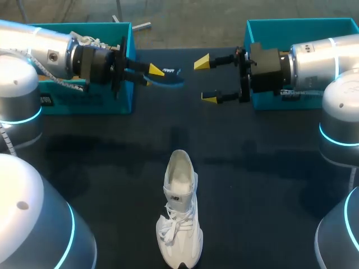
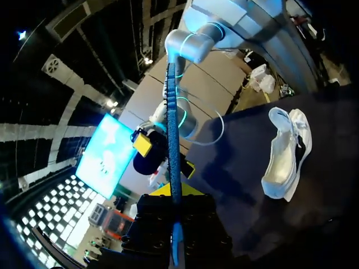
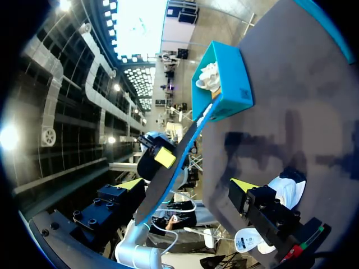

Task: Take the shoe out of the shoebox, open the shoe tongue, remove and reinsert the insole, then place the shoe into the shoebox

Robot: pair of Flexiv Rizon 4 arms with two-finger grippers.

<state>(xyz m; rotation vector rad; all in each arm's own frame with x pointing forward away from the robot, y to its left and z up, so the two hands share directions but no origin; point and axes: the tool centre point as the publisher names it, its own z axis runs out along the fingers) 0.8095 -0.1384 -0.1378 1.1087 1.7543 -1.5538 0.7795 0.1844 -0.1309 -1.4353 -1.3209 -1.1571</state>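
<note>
So the white shoe [image 1: 180, 216] is standing upright on the dark table [image 1: 112, 157], near the front edge and about mid-way across. Its toe points at the robot, its heel opening faces the far side, and the laces are loose. It's outside both boxes and nothing is touching it.

The blue insole [image 1: 168, 77] is up in the air over the far part of the table. The left pincer [image 1: 150, 74] is clamped on one long edge of it, near the middle. From the left wrist the insole [image 2: 173, 140] shows edge-on, running straight out from between the fingers.

The right pincer [image 1: 206, 80] faces it from the other side with its fingers spread wide and nothing held. The insole's free long edge faces the gap between them.

A teal box [image 1: 126, 67] sits behind the left arm with something white and laced inside [image 3: 210, 75]. Another teal box [image 1: 280, 28] sits behind the right arm.
</note>
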